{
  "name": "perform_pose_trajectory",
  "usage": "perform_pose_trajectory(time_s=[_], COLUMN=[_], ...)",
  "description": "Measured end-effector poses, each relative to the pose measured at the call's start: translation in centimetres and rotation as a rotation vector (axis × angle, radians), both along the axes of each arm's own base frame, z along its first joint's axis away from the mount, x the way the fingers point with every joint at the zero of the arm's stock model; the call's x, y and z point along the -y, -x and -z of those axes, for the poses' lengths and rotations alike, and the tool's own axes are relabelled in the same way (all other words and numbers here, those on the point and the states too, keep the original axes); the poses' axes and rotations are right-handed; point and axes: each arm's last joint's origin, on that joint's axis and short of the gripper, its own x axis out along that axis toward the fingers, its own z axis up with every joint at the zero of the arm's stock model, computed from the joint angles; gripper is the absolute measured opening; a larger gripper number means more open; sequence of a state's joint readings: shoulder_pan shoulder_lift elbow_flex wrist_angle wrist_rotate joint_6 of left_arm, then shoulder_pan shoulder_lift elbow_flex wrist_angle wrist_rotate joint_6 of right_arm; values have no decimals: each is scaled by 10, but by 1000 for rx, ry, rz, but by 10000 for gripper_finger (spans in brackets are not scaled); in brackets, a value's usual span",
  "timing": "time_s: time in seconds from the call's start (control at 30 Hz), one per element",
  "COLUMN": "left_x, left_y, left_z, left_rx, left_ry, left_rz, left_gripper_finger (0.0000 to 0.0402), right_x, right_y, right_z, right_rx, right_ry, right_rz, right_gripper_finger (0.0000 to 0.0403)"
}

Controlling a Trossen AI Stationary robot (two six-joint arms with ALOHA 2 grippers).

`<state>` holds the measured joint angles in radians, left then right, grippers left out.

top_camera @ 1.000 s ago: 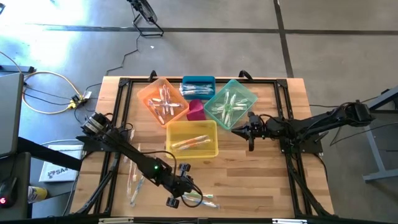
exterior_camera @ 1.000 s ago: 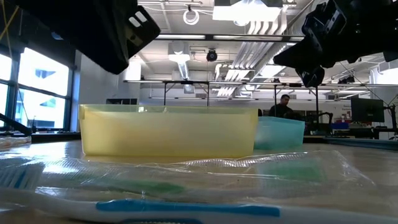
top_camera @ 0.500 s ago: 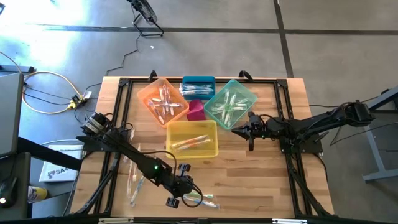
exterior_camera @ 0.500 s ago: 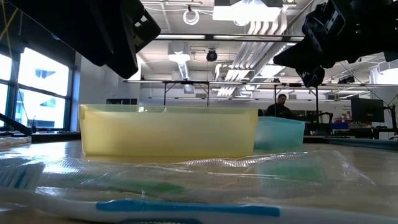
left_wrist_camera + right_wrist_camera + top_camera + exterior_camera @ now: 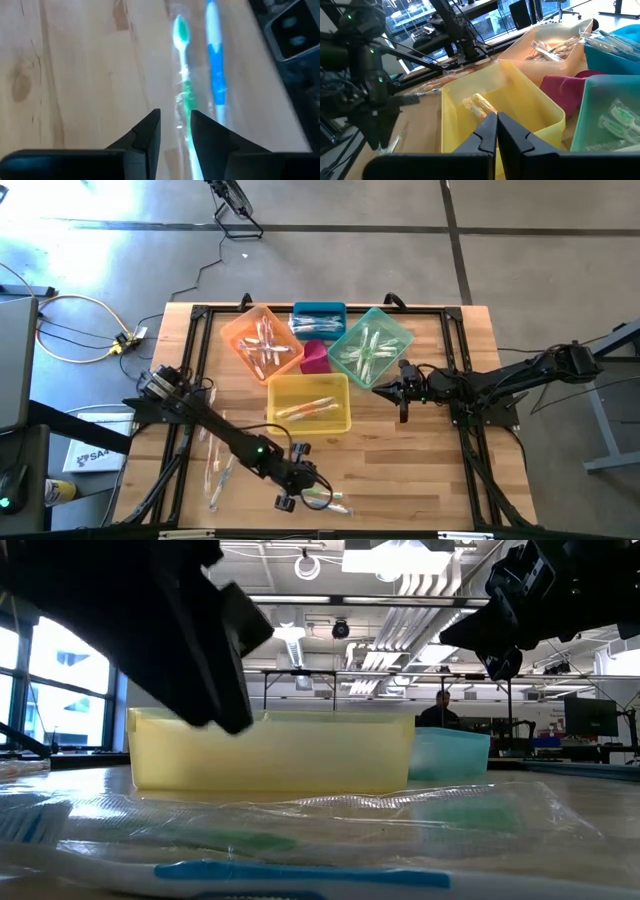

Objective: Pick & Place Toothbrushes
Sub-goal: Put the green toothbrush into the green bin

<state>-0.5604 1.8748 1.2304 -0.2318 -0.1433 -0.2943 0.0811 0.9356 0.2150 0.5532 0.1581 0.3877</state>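
Two wrapped toothbrushes, one green (image 5: 184, 90) and one blue (image 5: 216, 65), lie flat side by side on the wooden table near its near edge (image 5: 328, 501). They fill the foreground of the low view (image 5: 290, 875). My left gripper (image 5: 300, 488) is low over them, narrowly open. Its fingertips (image 5: 175, 127) stand on either side of the green toothbrush's handle end. More toothbrushes lie loose at the near left (image 5: 215, 470) and inside the bins. My right gripper (image 5: 403, 398) is shut and empty, in the air to the right of the yellow bin (image 5: 310, 405). My left gripper comes down on the green toothbrush's handle (image 5: 187, 107) from above, with its fingers lying along it. The clear wrapper runs into the gap between the fingers. I cannot tell whether the fingers touch it.
Orange bin (image 5: 262, 340), blue bin (image 5: 318, 318), teal bin (image 5: 370, 345) and a small magenta cloth (image 5: 315, 358) cluster at the far middle, and the first three hold toothbrushes. A black frame (image 5: 195, 360) runs along the table edges. Bare wood lies between the yellow bin and the near edge.
My left gripper has moved a little toward the table's right edge and down, closer to the two toothbrushes at the near edge. The toothbrushes have stayed where they were.
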Motion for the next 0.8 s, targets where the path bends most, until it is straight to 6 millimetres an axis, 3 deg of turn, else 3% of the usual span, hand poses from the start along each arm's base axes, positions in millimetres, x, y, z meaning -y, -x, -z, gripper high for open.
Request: perform_pose_trajectory(time_s=[0.8], left_x=[8], left_y=[-9], left_z=[32], left_rx=[-81], left_ry=[113], left_rz=[38], left_gripper_finger=[104], right_x=[0], right_y=[0], right_z=[2], right_rx=[-15], right_ry=[-7], right_rz=[1], right_gripper_finger=[5])
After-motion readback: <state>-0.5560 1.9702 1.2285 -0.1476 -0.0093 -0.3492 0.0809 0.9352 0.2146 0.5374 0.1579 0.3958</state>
